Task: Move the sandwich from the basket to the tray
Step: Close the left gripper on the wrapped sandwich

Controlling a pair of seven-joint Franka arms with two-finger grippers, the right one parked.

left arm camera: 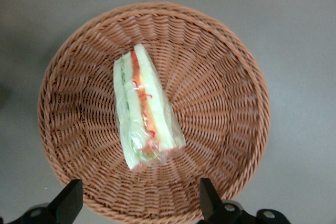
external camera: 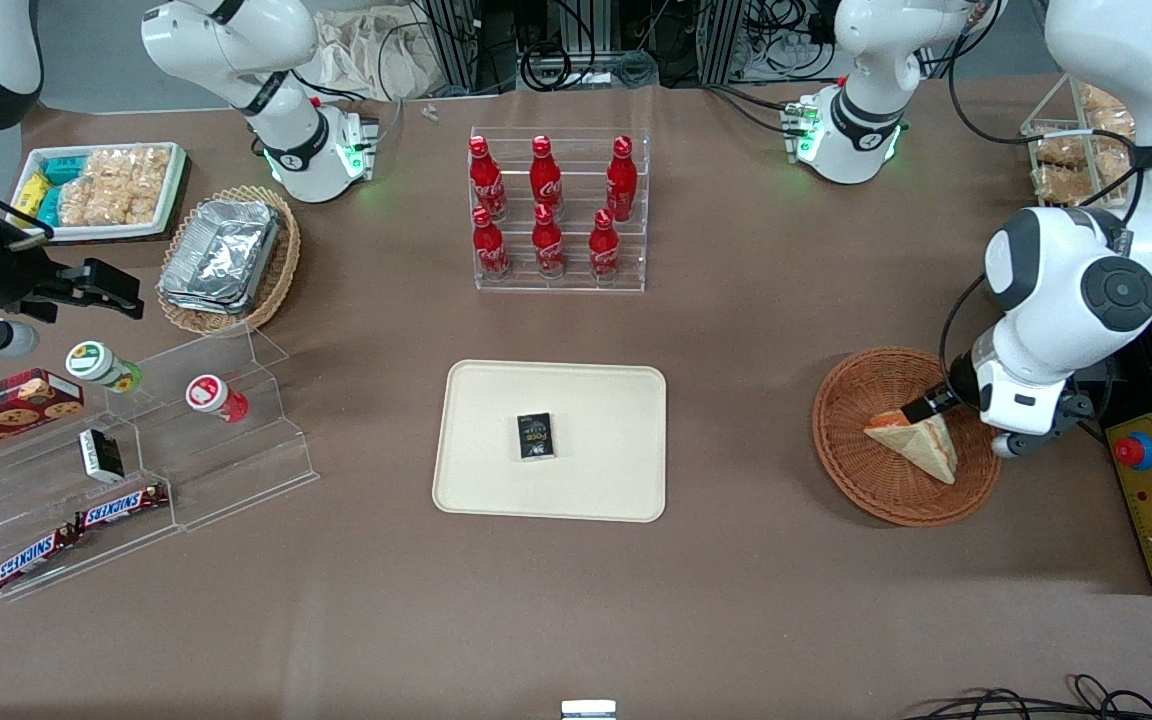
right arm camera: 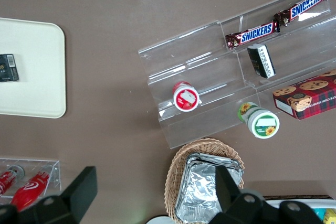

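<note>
Sandwich [left arm camera: 147, 109] lies in the basket [left arm camera: 231, 77], directly below the wide-open, empty claw [left arm camera: 139, 203], its long axis crossing the finger gap.

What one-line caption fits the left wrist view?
Open gripper poised above a wrapped sandwich lying in the round wicker basket.

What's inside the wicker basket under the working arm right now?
Only the wrapped sandwich lies in the basket; the weave beneath it is covered. The open gripper hovers above the sandwich.
</note>
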